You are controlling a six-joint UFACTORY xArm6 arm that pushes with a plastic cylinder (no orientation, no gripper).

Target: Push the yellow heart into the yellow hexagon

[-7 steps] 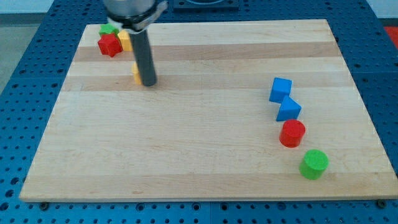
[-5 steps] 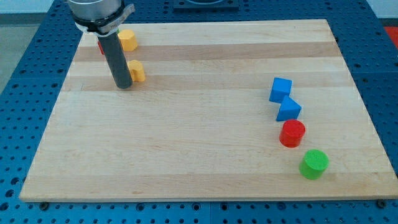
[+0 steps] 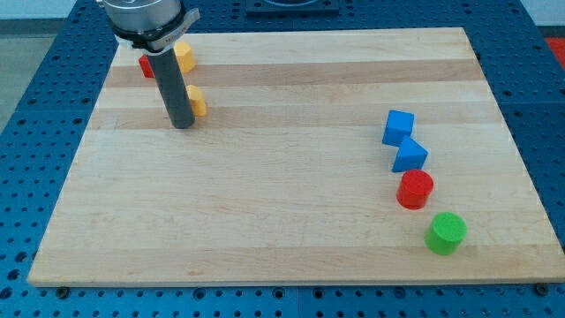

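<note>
The yellow heart (image 3: 197, 101) lies near the board's upper left. My tip (image 3: 183, 124) stands just to its left and slightly below, touching or almost touching it, and the rod hides the heart's left part. The yellow hexagon (image 3: 184, 57) lies above the heart, near the board's top edge, partly behind the rod's upper body.
A red block (image 3: 146, 65) peeks out left of the rod near the top left corner. At the view's right lie a blue cube (image 3: 398, 126), a blue triangular block (image 3: 410, 155), a red cylinder (image 3: 415, 189) and a green cylinder (image 3: 446, 232).
The rod swung from the heart's right side to its left, then edged back right against it. The heart has hardly moved. The green block at top left is now hidden.
</note>
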